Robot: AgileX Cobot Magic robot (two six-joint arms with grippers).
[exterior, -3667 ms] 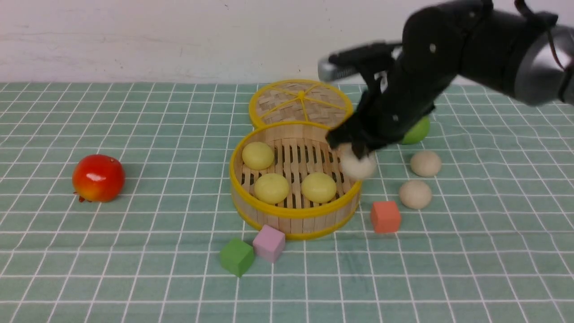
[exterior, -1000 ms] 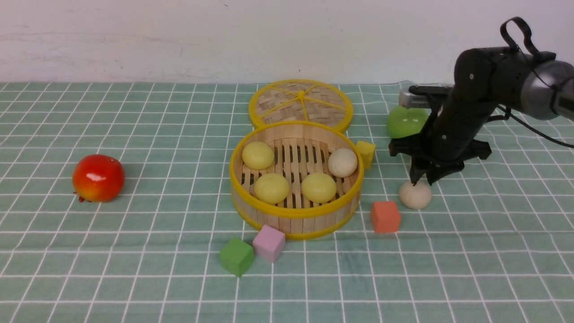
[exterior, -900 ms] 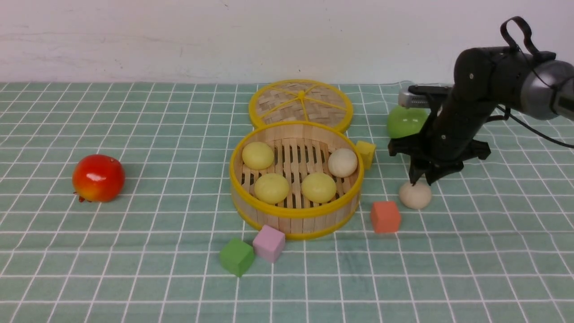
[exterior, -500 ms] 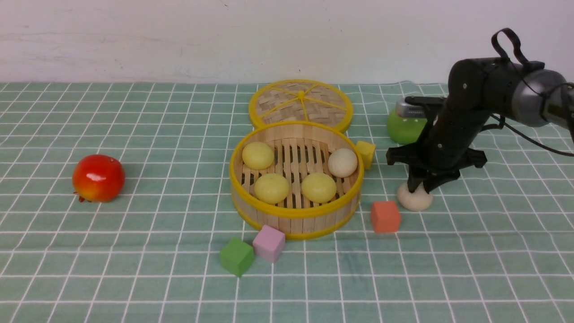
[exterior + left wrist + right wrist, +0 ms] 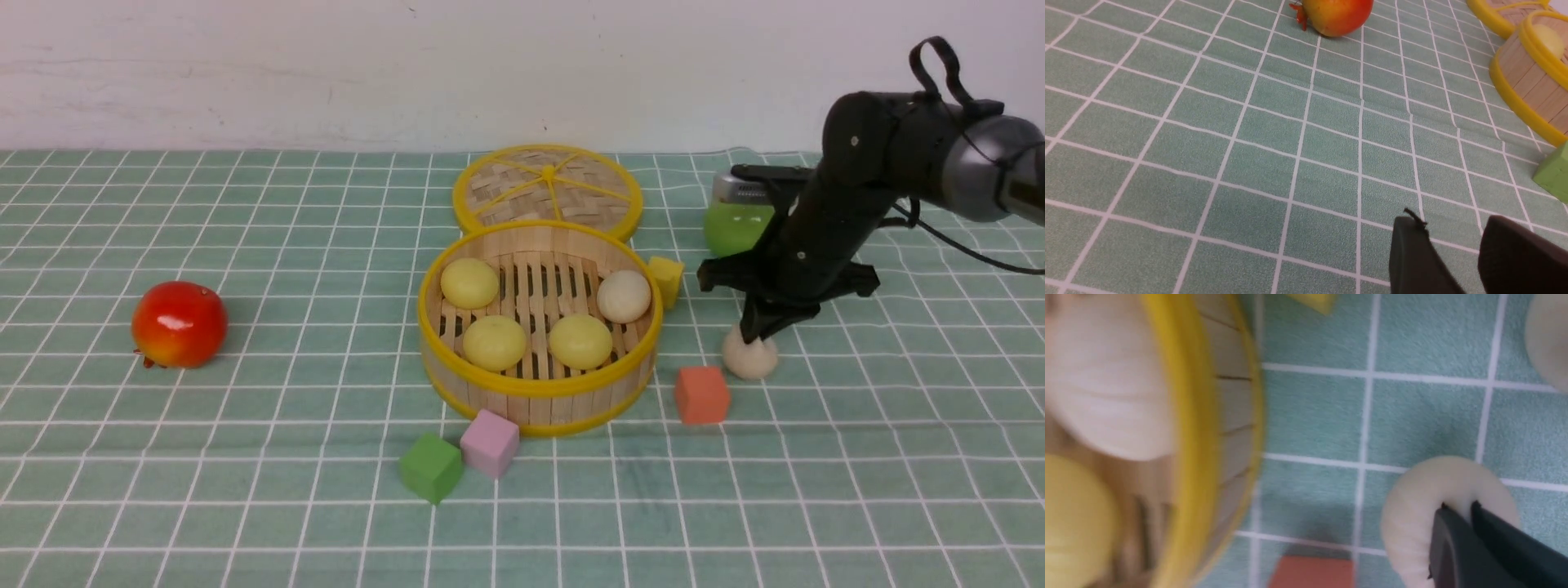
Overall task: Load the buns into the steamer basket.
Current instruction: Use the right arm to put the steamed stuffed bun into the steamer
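Up go the right jaws (image 5: 755, 335), pinching the cream bun (image 5: 749, 357) from above, squashing its top; steamer basket (image 5: 539, 384) waits beside. Left jaws (image 5: 1453, 261) spread, idle.

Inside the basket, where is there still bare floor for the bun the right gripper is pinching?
In the steamer basket, bare slats show at the centre and back, between the back-left yellow bun and the cream bun. The front is crowded by two yellow buns. The right gripper pinches the cream bun.
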